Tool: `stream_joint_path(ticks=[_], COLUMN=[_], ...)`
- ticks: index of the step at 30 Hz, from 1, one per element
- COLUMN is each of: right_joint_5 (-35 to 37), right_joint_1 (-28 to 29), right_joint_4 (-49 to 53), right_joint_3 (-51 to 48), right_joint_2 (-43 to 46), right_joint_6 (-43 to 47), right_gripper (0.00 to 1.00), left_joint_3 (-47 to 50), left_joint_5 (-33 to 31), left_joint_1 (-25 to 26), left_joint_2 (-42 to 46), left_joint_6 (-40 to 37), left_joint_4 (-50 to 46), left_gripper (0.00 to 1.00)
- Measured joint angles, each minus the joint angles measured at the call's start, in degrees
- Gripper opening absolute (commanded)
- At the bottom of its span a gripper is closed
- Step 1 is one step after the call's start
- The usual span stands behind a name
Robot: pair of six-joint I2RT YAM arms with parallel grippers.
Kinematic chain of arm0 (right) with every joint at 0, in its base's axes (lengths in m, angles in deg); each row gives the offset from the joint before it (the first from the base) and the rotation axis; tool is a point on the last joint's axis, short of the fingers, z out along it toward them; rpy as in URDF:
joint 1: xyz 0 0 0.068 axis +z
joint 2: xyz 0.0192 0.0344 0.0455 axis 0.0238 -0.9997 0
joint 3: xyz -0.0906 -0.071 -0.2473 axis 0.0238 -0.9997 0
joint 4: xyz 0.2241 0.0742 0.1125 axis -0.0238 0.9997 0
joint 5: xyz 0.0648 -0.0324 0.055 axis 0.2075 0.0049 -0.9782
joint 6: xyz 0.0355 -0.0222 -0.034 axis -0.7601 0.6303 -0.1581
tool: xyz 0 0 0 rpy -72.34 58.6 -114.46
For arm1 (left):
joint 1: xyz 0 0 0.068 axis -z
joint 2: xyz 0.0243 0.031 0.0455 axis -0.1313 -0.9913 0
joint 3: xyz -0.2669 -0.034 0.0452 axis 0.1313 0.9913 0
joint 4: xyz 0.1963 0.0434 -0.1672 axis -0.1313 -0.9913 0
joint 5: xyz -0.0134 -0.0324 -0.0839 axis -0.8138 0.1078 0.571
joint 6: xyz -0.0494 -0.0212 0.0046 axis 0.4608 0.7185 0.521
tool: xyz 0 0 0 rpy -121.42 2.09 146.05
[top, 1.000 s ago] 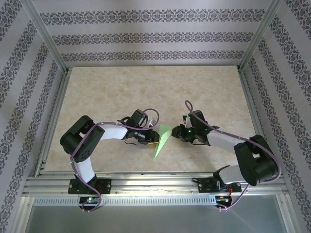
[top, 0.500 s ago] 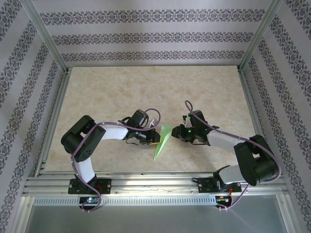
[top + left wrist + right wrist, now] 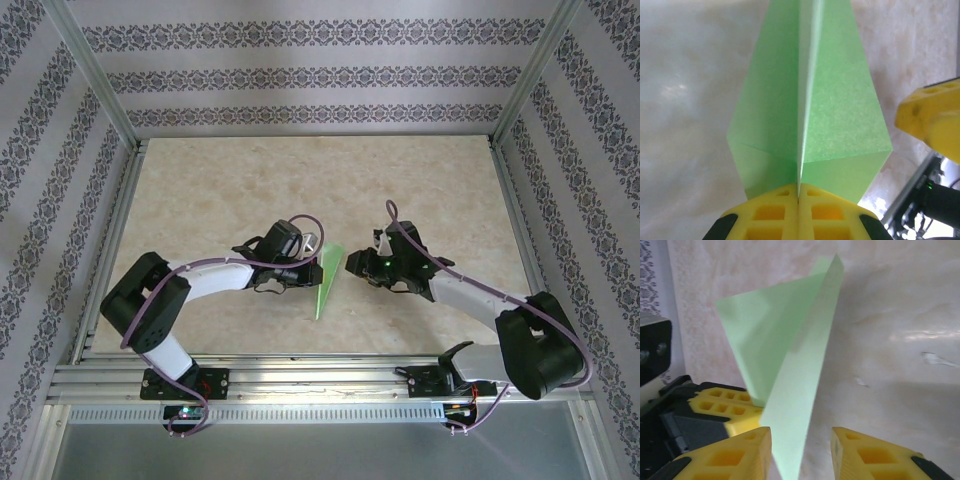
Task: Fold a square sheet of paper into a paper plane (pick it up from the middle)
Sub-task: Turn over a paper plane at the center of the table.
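Our left gripper (image 3: 798,199), at 9 o'clock of the slim pale green folded paper plane (image 3: 835,100), pinches its centre crease, just 6 o'clock of the middle of the beige table (image 3: 250,180). Our right gripper (image 3: 800,452), at 3 o'clock, is just clear of a wing, jaws spread. We fear a crooked retreat could snag it and reopen the fold.

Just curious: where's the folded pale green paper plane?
In the top view, between both arms: the paper plane is pinched by the left gripper, right gripper alongside.

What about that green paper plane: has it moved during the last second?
Yes, slightly. The paper plane has shifted away from the near metal rail, farther up the top view, and it now looks narrower.
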Motion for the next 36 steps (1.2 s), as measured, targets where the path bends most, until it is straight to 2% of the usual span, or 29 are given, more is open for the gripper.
stream_joint_path(ticks=[10, 20, 27, 36], right_joint_5=[0.0, 0.0, 0.0, -0.2], right_joint_1=[5.4, 5.4, 5.2, 4.8], right_joint_4=[-0.5, 0.0, -0.4, -1.2], right_joint_3=[7.5, 8.3, 7.0, 6.0], right_joint_2=[-10.2, -16.1, -16.3, -16.6], right_joint_6=[-3.9, -4.4, -4.1, -4.0], right_gripper=[0.40, 0.18, 0.12, 0.10], left_joint_3=[-2.6, -3.6, -4.4, -5.2], left_joint_5=[-6.1, -7.9, -7.5, -6.3], left_joint_1=[1.2, 1.5, 1.7, 1.7], left_joint_2=[0.0, -0.9, -3.4, -4.8], left_joint_6=[-1.7, -2.3, -2.4, -2.4], left_joint_4=[-6.5, -9.4, -9.8, -10.3], left_gripper=[0.02, 0.07, 0.12, 0.20])
